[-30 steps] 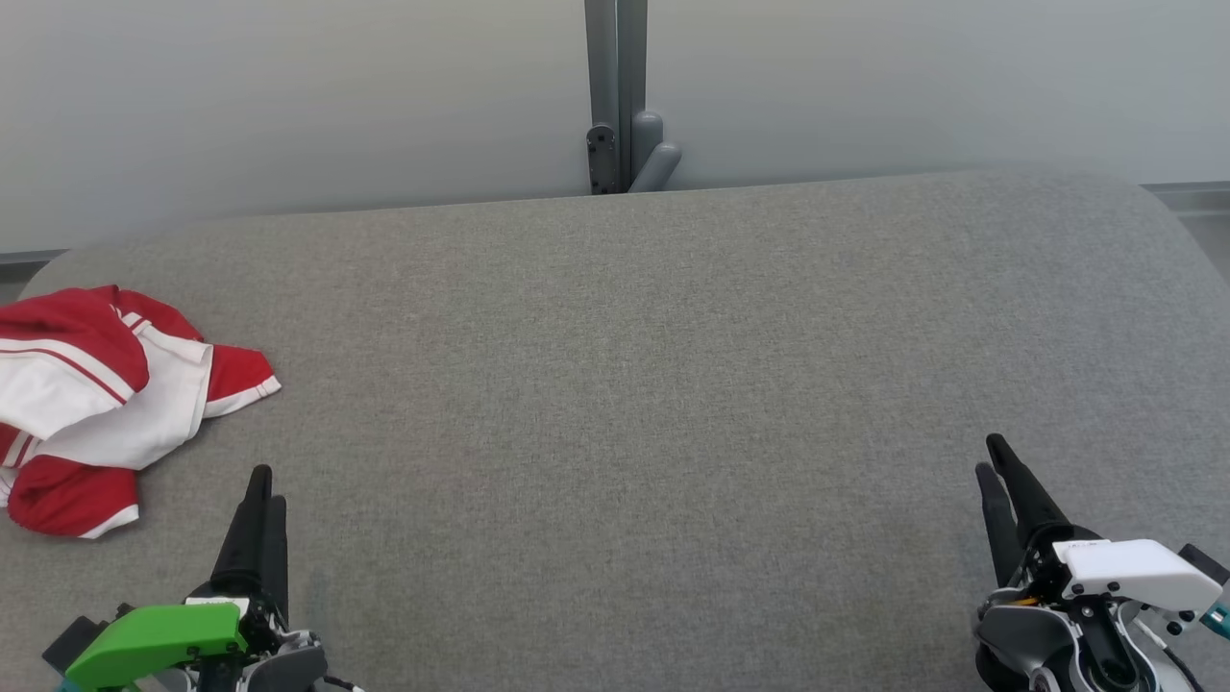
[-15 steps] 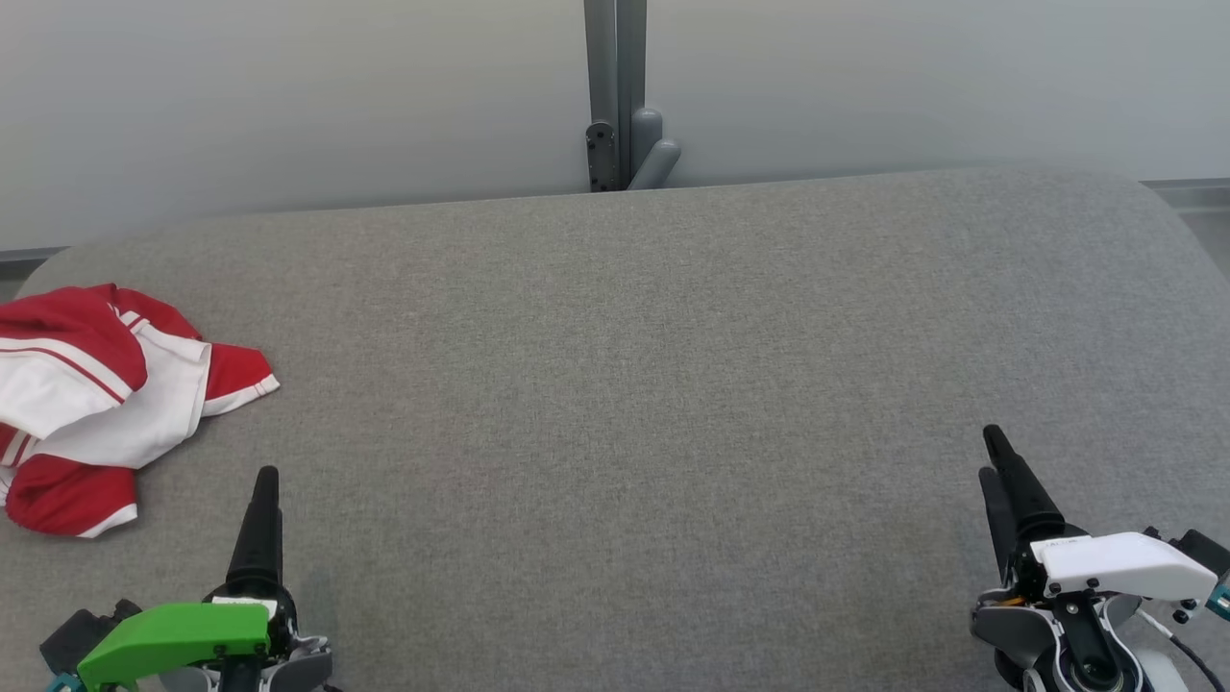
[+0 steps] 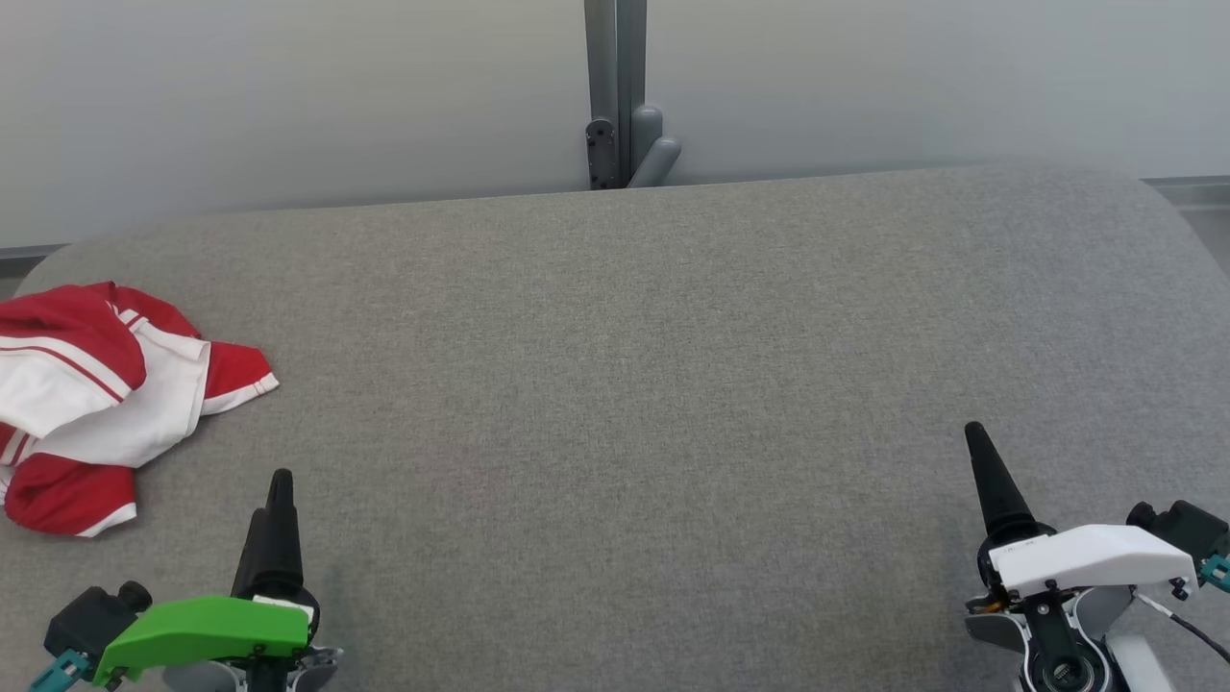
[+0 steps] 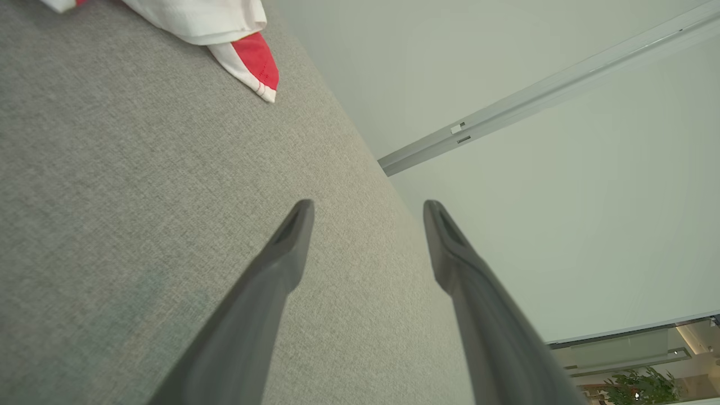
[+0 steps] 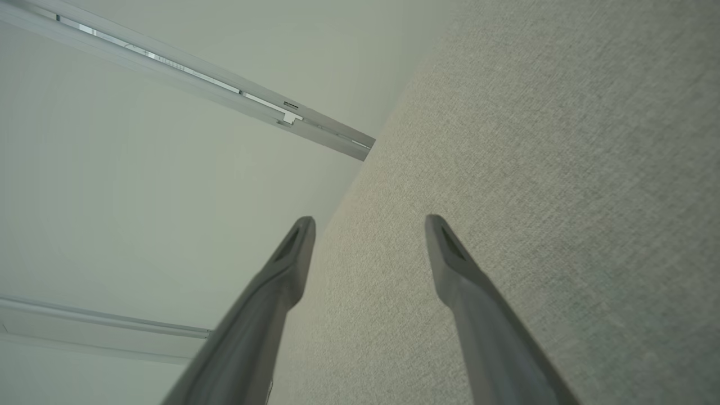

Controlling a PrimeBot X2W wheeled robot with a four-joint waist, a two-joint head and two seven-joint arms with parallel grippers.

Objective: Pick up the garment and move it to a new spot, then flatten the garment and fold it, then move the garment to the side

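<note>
My left gripper [image 4: 368,207] and right gripper [image 5: 369,220] stand wide and empty; the garment [image 3: 106,404] lies crumpled at the table's [image 3: 615,365] left end, near the left gripper.
The red-and-white cloth looks light, soft and limp, likely to sag and bunch when lifted. I judge the loose red corner [image 3: 240,370] nearest my left gripper the best hold. The garment's left side is cut off, and folds hide its shape.
</note>
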